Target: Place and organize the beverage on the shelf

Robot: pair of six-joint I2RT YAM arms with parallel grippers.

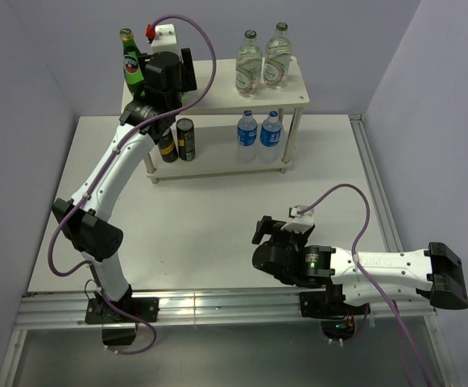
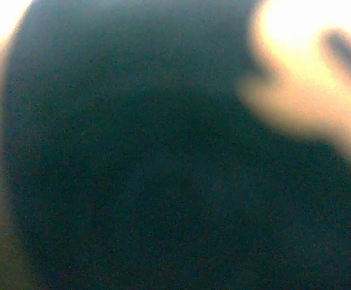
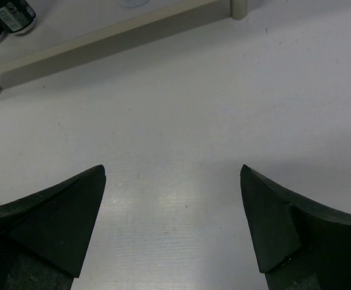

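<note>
The shelf (image 1: 211, 84) stands at the back of the table. A green glass bottle (image 1: 130, 63) stands upright at the left end of its top board. My left gripper (image 1: 142, 84) is closed around another green bottle, just right of that one. The dark green glass (image 2: 163, 169) fills the left wrist view and hides the fingers. Two clear glass bottles (image 1: 262, 60) stand on the right of the top board. Two black cans (image 1: 178, 140) and two small water bottles (image 1: 259, 129) stand on the lower board. My right gripper (image 1: 264, 228) is open and empty, low over the bare table (image 3: 173, 175).
A white cable mount with a red part (image 1: 163, 34) sits on top of my left gripper. The shelf's lower board edge (image 3: 103, 37) and the cans (image 3: 9, 15) show at the top of the right wrist view. Walls close in on the left and right.
</note>
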